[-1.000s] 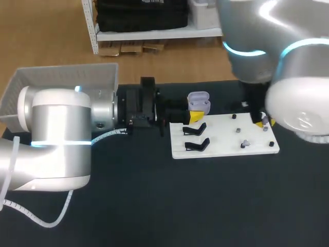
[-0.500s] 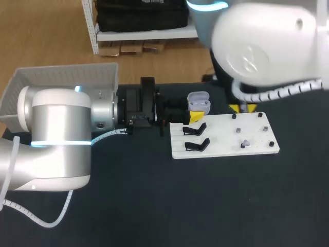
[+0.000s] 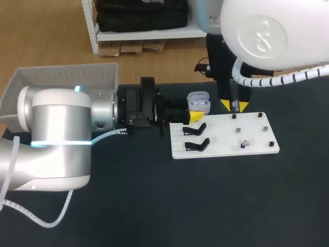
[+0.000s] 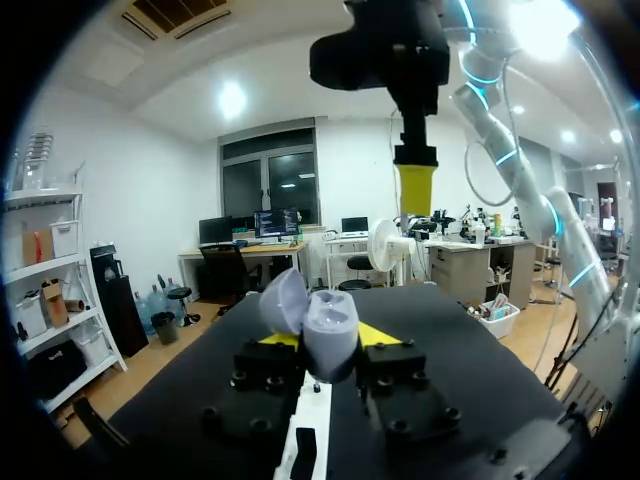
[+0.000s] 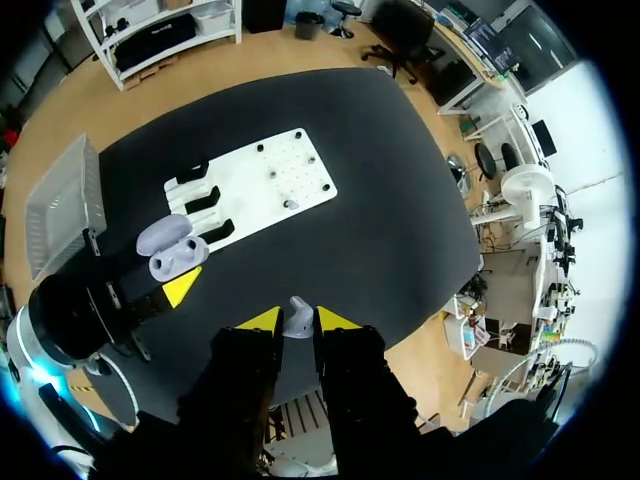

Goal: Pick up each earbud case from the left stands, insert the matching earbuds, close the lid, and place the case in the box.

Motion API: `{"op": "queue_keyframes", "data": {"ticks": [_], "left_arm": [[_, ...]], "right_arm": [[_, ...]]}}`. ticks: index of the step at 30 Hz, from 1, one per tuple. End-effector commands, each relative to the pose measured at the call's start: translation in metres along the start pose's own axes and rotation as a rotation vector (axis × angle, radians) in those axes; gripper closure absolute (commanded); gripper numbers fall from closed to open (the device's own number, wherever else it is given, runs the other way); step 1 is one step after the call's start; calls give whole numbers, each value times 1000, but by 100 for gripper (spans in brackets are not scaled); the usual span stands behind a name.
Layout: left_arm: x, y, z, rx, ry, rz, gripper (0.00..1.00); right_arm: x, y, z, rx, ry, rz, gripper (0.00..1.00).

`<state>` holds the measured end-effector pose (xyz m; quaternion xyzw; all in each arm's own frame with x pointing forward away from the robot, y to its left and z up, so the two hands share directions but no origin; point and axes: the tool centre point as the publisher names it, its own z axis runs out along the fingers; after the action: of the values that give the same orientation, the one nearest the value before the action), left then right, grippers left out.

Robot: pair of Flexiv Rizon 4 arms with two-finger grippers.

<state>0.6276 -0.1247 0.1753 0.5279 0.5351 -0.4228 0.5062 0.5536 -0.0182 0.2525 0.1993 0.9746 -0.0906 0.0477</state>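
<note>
The left gripper (image 4: 327,340) is gripping the earbud case (image 3: 198,102), its lid standing open, beside the white board (image 3: 226,149). The right gripper (image 3: 234,106) is pinching one earbud (image 5: 298,320).

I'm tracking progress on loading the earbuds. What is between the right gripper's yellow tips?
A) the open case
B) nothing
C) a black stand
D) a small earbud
D: the right wrist view shows an earbud pinched in the right gripper; the case sits in the left gripper.
</note>
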Motion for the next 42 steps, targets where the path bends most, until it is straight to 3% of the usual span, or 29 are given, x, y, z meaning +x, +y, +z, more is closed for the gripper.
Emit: {"op": "queue_keyframes", "data": {"ticks": [1, 4, 10, 17, 23, 36, 42], "left_arm": [[2, -2, 1, -12, -9, 5, 100], [2, -2, 1, -12, -9, 5, 100], [2, -2, 1, -12, -9, 5, 100], [2, -2, 1, -12, -9, 5, 100], [2, -2, 1, -12, -9, 5, 100], [2, -2, 1, -12, -9, 5, 100], [2, -2, 1, -12, -9, 5, 100]], "right_arm": [[1, -2, 0, -3, -3, 1, 100], [3, 11, -14, -1, -12, 111, 100], [6, 36, -26, 4, -119, 245, 100], [-3, 50, -17, -38, -99, 362, 100], [-13, 60, -11, -43, -106, 354, 100], [-13, 60, -11, -43, -106, 354, 100], [-15, 80, -10, -83, -117, 317, 100]]}}
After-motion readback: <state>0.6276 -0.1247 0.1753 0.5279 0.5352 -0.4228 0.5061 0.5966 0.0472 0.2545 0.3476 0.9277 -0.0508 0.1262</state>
